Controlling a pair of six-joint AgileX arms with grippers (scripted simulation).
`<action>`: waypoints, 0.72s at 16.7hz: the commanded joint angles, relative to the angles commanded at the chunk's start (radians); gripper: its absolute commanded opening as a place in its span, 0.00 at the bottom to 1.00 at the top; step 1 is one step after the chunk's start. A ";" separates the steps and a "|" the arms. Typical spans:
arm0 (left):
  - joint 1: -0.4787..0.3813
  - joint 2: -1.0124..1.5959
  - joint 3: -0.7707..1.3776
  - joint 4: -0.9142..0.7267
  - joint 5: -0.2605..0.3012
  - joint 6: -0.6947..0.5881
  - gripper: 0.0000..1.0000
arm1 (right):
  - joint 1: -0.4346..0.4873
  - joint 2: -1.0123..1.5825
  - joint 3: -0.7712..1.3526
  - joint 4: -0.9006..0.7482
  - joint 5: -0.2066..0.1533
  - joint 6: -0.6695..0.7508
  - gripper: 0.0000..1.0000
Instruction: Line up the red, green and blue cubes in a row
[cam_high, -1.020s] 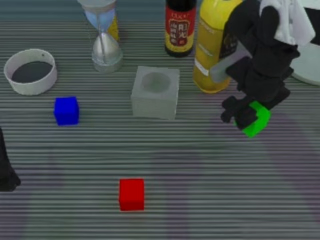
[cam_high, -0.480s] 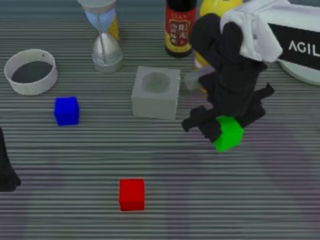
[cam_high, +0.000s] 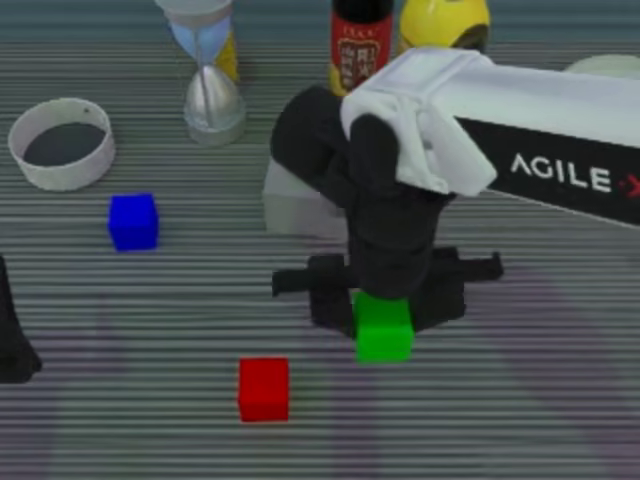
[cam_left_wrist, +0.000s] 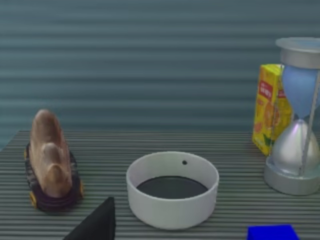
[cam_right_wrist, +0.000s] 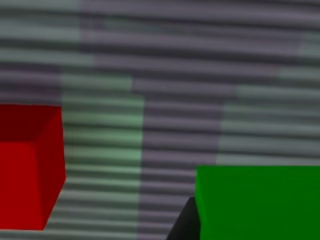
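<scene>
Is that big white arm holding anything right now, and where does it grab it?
Yes. The right pincer holds the green cube, gripped near its top, right of the red cube. The left arm, at the table's left edge, holds nothing visible.

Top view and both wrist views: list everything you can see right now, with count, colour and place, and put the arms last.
green cube: one, bright green, centre of table, held in the right gripper
red cube: one, red, near edge, left of the green cube
blue cube: one, deep blue, left side
grey block: one, grey, centre, partly hidden under the right arm
white bowl: one, white with dark inside, far left
hourglass: one, silver and blue, far edge
yellow carton: one, behind the hourglass
dark bottle: one, red label, far edge
yellow bottle: one, far edge
toy car with bread: one, brown, beside the bowl
right gripper: black, over table centre
left gripper: black, parked at left edge
</scene>
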 joint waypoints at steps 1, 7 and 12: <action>0.000 0.000 0.000 0.000 0.000 0.000 1.00 | 0.020 -0.008 -0.003 0.000 0.002 0.043 0.00; 0.000 0.000 0.000 0.000 0.000 0.000 1.00 | 0.054 -0.022 -0.006 0.001 0.006 0.113 0.00; 0.000 0.000 0.000 0.000 0.000 0.000 1.00 | 0.056 0.001 -0.053 0.073 0.003 0.109 0.00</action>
